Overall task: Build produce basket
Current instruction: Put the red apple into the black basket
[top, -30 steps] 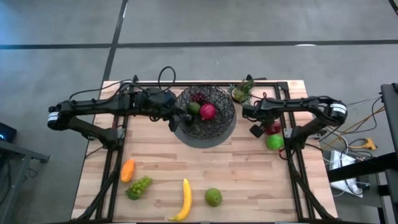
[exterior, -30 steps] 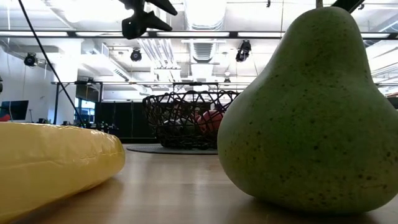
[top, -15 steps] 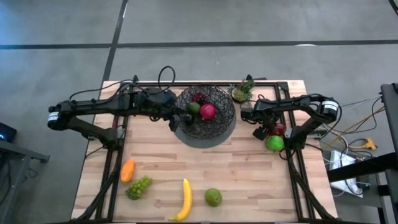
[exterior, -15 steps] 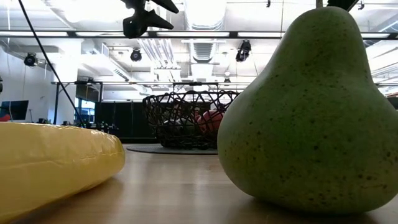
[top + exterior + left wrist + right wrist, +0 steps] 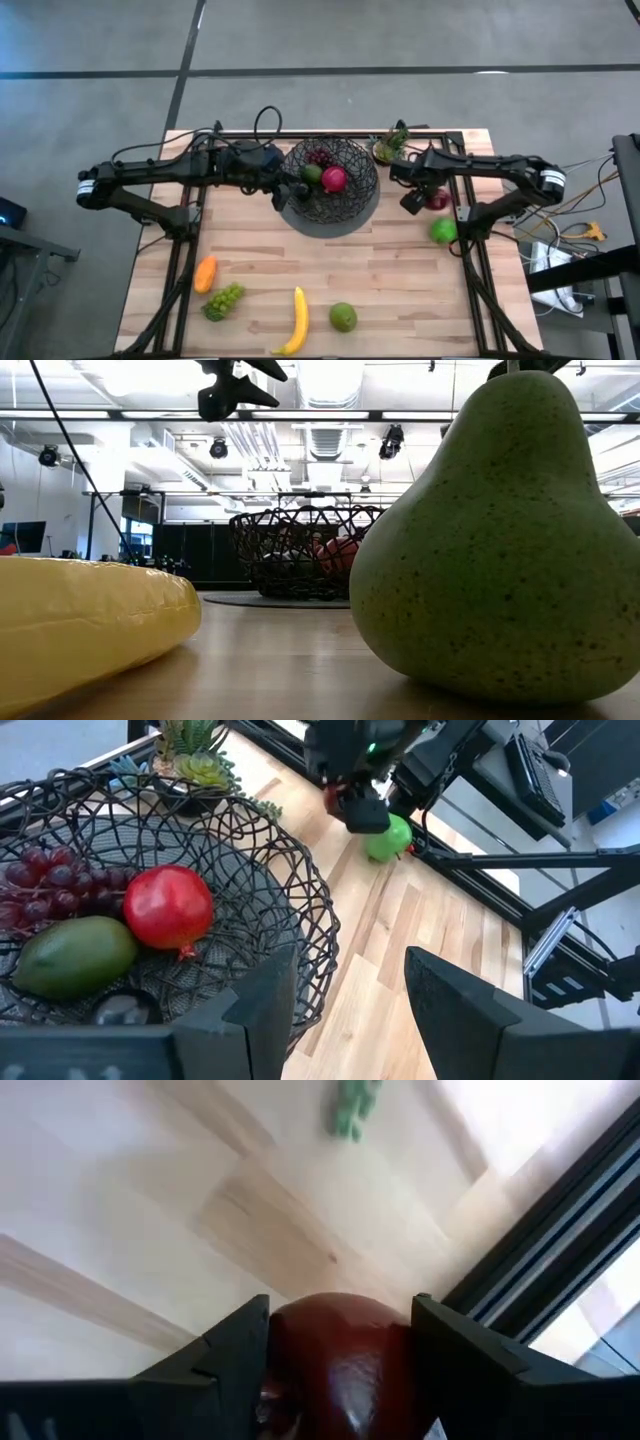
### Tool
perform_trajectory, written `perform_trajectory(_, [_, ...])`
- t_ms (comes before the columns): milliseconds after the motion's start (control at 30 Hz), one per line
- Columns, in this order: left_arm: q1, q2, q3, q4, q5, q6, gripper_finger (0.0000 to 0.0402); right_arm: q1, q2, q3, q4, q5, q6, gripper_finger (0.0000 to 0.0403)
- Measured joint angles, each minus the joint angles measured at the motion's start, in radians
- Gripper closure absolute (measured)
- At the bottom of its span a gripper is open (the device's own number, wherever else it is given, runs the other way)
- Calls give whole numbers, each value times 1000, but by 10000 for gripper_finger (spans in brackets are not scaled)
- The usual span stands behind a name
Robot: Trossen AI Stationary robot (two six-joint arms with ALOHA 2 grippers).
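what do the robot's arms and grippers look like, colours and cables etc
Both arms are dark, slim, jointed tubes with a pale band at each elbow. Black cables loop off the left arm. The left gripper and right gripper each have two flat, angular, matte black fingers.

Wooden table (image 5: 390, 270) with grey mat (image 5: 330, 222), green apple (image 5: 443, 231), banana (image 5: 297, 322), grapes (image 5: 226, 300), pear (image 5: 343, 317).
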Motion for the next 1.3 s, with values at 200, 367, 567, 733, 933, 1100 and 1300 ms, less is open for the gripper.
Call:
perform_trajectory(200, [0, 0, 0, 0, 0, 0, 230, 0, -46, 116, 9, -16, -2, 191])
perform_trajectory(367, [0, 0, 0, 8, -1, 0, 230, 0, -70, 249, 87, -151, -10, 191])
perform_trajectory(567, [-1, -2, 12, 27, -1, 0, 230, 22, -60, 336, 389, -332, 25, 191])
perform_trajectory(733, [-1, -12, 28, 26, -1, 1, 230, 58, 13, 308, 677, -330, 74, 191])
perform_trajectory(933, [0, -28, 27, 24, -1, 1, 230, 64, 166, 288, 777, -271, 111, 191])
perform_trajectory(1100, [-1, -36, 24, 23, -1, 1, 230, 47, 240, 295, 777, -223, 130, 190])
perform_trajectory(1300, [-1, -43, 20, 19, 0, 0, 230, 23, 283, 308, 751, -211, 132, 154])
